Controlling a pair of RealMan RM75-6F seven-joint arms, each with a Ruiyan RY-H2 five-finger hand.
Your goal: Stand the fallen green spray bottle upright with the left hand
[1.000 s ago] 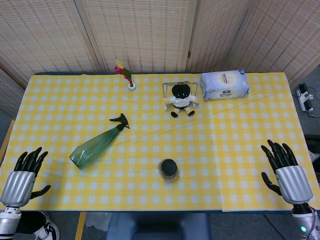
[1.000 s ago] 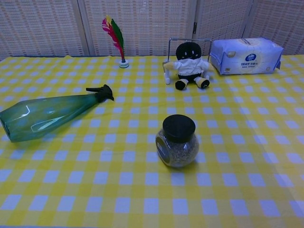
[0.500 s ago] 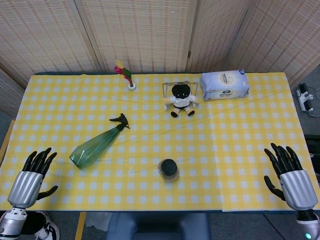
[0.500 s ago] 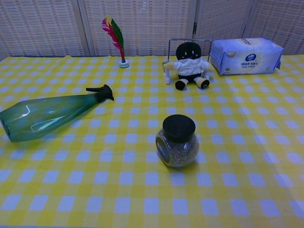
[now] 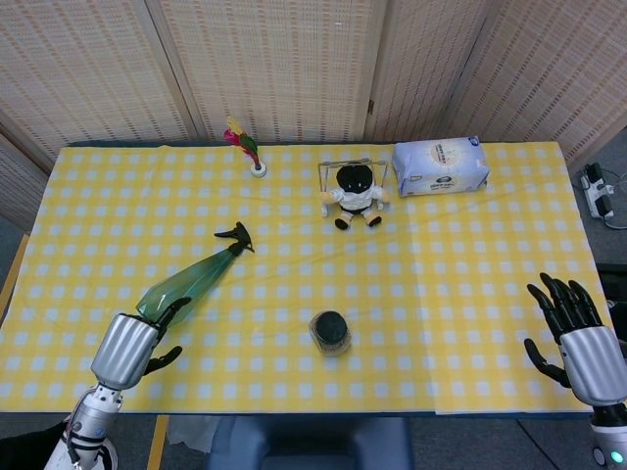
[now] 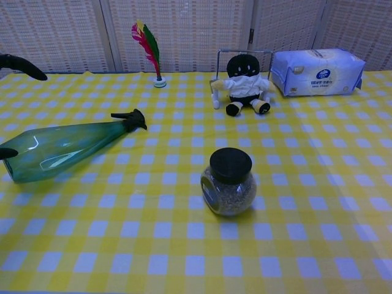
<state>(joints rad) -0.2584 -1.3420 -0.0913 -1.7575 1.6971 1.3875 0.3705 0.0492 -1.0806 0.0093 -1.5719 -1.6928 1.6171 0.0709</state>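
The green spray bottle (image 5: 191, 282) lies on its side on the yellow checked cloth, black nozzle pointing to the far right; it also fills the left of the chest view as the bottle (image 6: 61, 149). My left hand (image 5: 132, 345) hovers at the bottle's wide base, fingers apart over it, holding nothing; in the chest view only its dark fingertips (image 6: 21, 64) show at the left edge. My right hand (image 5: 584, 343) stays open at the table's near right corner, far from the bottle.
A glass jar with a black lid (image 5: 331, 332) stands near the front centre. At the back are a plush toy (image 5: 355, 193) on a wire stand, a tissue pack (image 5: 440, 165) and a feather shuttlecock (image 5: 247, 147).
My left hand has moved right and forward from the table's near left corner to the bottle's base. The right hand rose slightly. The bottle has not moved.
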